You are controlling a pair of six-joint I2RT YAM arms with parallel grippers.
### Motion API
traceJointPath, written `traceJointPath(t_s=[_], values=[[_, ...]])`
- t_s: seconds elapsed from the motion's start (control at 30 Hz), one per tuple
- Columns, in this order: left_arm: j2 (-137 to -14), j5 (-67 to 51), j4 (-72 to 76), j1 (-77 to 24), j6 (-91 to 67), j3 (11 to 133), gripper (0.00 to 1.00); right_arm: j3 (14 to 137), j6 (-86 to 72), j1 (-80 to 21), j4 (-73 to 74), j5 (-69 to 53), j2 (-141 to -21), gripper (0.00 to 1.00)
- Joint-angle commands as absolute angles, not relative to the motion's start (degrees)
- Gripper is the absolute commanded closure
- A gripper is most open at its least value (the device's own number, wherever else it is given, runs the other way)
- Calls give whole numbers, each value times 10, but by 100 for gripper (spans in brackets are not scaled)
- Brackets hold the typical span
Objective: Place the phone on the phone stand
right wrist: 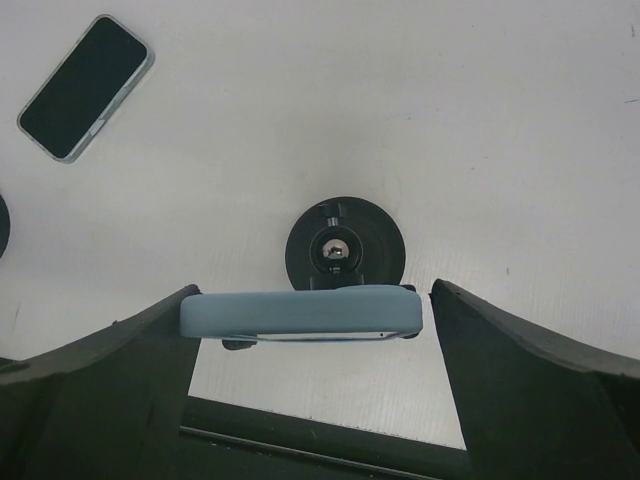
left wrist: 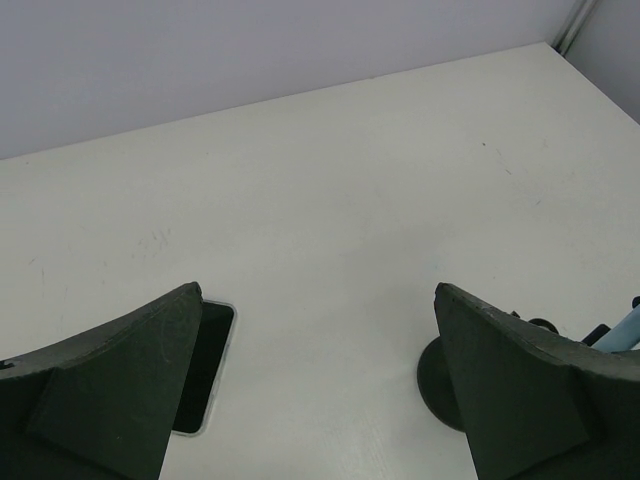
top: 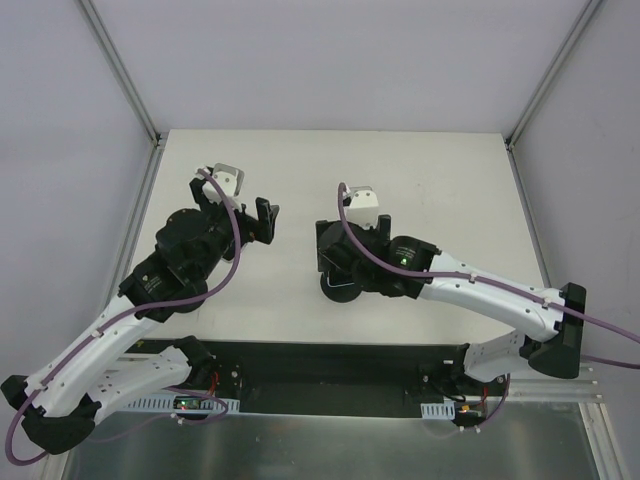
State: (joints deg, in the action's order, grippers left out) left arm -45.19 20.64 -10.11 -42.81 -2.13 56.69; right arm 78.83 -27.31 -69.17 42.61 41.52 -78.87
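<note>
On my right wrist feed, the slim black-screened smartphone with the thin pale rim (right wrist: 85, 88) lies flat on the off-white worktop (right wrist: 470, 120), screen up. It sits at a slant in the far left corner of that view, well apart from the small black stand with the round disc base (right wrist: 372, 250). Nothing touches the phone.

The stand's cradle carries a second phone in a light-blue case (right wrist: 300, 314), seen edge-on and lying level across the post, so the disc shows just behind it.

My right claw (right wrist: 315, 288) is spread wide around that blue case, one dark finger on either side. The case nearly fills the gap. Its left end meets the tip of the left finger in the view, and a thin strip of worktop shows at its right end. I see no squeeze on it, though I cannot tell whether the left pad actually touches it.

My left claw (left wrist: 318, 297) is spread just as wide and holds nothing, with bare worktop between its fingers. One end of the black-screened phone shows from beneath its left finger, and the stand's disc sits by the right finger with a bit of blue beside it.

From the overhead camera the left arm covers the phone, and only the edge of the stand's base shows under the right wrist.
</note>
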Motion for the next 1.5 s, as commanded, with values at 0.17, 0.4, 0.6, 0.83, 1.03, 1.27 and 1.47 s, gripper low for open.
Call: traceJointPath(t_s=[0.17,0.4,0.6,0.83,1.03,1.27,1.47], values=[[-444,237,-89,-442,-5,564,2,826,-313,-702,468,464,-824,4],[-446,231,-89,-446,-5,565,2,817,-322,-711,468,491,-835,12],[-450,233,-89,-447,-5,565,2,820,-313,-711,473,493,-835,13],[-446,216,-91,-447,-5,564,1,794,-301,-715,441,487,-819,25],[-454,230,-90,-450,8,563,1,793,-289,-717,442,488,-820,44],[-451,238,-89,-454,8,561,1,774,-266,-717,427,497,-800,61],[-462,249,-91,-459,15,562,1,766,-215,-717,416,495,-789,94]])
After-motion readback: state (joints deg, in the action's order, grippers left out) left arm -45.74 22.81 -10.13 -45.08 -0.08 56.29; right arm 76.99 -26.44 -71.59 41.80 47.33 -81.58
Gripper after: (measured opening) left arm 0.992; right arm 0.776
